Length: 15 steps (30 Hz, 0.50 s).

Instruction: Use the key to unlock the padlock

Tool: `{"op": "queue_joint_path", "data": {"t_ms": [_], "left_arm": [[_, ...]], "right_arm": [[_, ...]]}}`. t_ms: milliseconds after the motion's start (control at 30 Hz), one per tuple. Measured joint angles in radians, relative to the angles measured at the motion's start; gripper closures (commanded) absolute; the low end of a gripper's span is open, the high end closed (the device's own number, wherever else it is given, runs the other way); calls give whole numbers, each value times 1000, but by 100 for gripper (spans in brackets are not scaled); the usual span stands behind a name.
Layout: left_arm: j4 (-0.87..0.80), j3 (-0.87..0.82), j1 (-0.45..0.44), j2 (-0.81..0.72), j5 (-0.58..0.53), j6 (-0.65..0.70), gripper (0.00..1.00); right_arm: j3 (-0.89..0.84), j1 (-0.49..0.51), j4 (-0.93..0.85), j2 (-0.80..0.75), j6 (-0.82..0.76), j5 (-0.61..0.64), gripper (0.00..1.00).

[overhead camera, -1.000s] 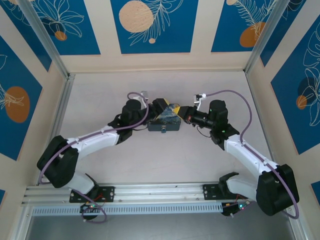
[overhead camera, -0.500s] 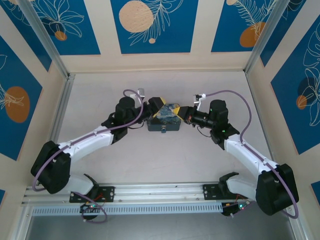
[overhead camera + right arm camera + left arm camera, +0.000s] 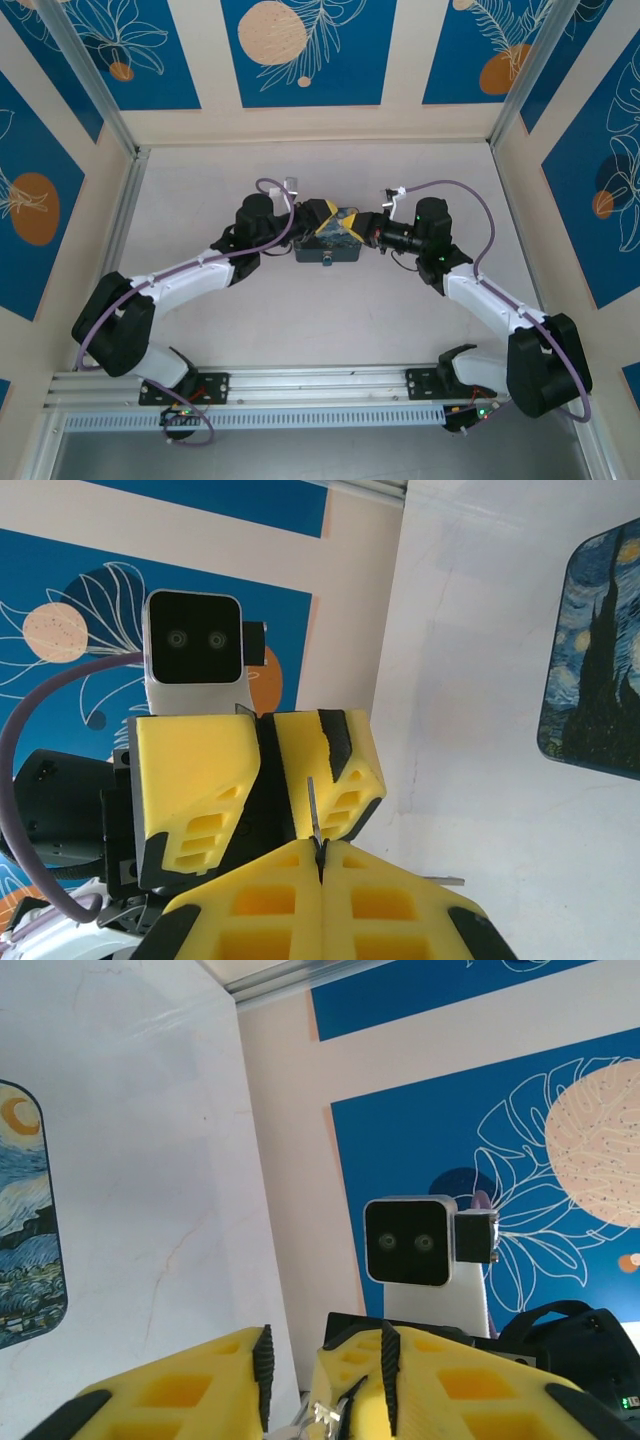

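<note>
Left pincer (image 3: 326, 221) tip-to-tip with right pincer (image 3: 358, 227)

From above, the left claw (image 3: 327, 221) and the right claw (image 3: 354, 223) meet over the square tin with the blue night-sky painting (image 3: 322, 250) and hide most of its lid. In the right wrist view, the thin silvery metal key (image 3: 312, 805) sticks out beyond the tips of the pressed yellow fingers (image 3: 375, 900). In the left wrist view, a small silvery piece (image 3: 325, 1415) between the fingers (image 3: 180, 1390) is cut by the bottom edge; whether it is gripped is unclear.
</note>
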Motion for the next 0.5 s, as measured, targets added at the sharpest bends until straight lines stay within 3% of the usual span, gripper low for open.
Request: {"op": "queue_joint_path", "data": {"t_ms": [500], "left_arm": [[23, 0, 0, 10, 14, -2, 81]], "right_arm": [[1, 0, 37, 19, 25, -13, 100]]}}
